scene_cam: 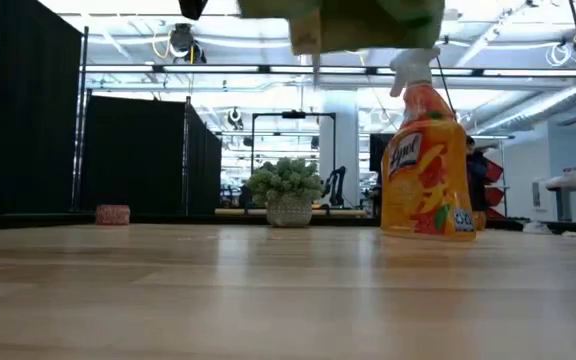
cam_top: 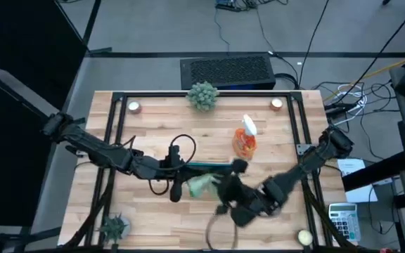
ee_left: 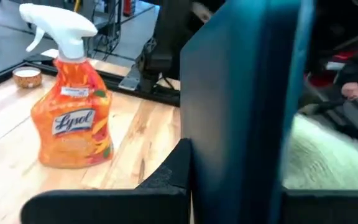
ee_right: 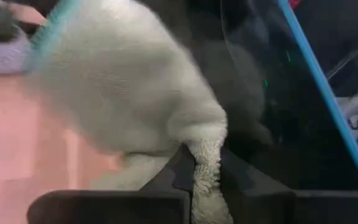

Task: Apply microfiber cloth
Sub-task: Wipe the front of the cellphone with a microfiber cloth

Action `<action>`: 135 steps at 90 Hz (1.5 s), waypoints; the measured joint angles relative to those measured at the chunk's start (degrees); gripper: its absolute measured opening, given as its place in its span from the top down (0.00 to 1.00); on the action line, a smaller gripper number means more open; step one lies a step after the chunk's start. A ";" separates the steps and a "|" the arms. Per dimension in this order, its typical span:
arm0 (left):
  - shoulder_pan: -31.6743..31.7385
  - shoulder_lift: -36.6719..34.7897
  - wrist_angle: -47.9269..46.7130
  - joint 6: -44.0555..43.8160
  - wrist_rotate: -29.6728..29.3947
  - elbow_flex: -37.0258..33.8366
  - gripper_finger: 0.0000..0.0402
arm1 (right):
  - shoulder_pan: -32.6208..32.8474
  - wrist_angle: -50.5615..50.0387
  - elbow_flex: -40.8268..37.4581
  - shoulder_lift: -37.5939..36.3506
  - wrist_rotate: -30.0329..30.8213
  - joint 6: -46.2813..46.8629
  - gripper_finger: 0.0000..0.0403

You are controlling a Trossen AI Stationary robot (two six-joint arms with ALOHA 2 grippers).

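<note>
While the left gripper (cam_top: 183,167) clamps the dark tablet (cam_top: 209,165) on edge above mid-table, your right gripper (cam_top: 220,184) pinches the microfiber cloth (cam_top: 200,185). Cloth lies against the screen face, so wipe along the tablet's long axis.
</note>
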 joint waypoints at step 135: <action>-1.36 -1.29 -0.41 0.50 3.78 -0.02 0.98 | 11.40 -49.62 4.96 0.59 2.70 47.03 0.97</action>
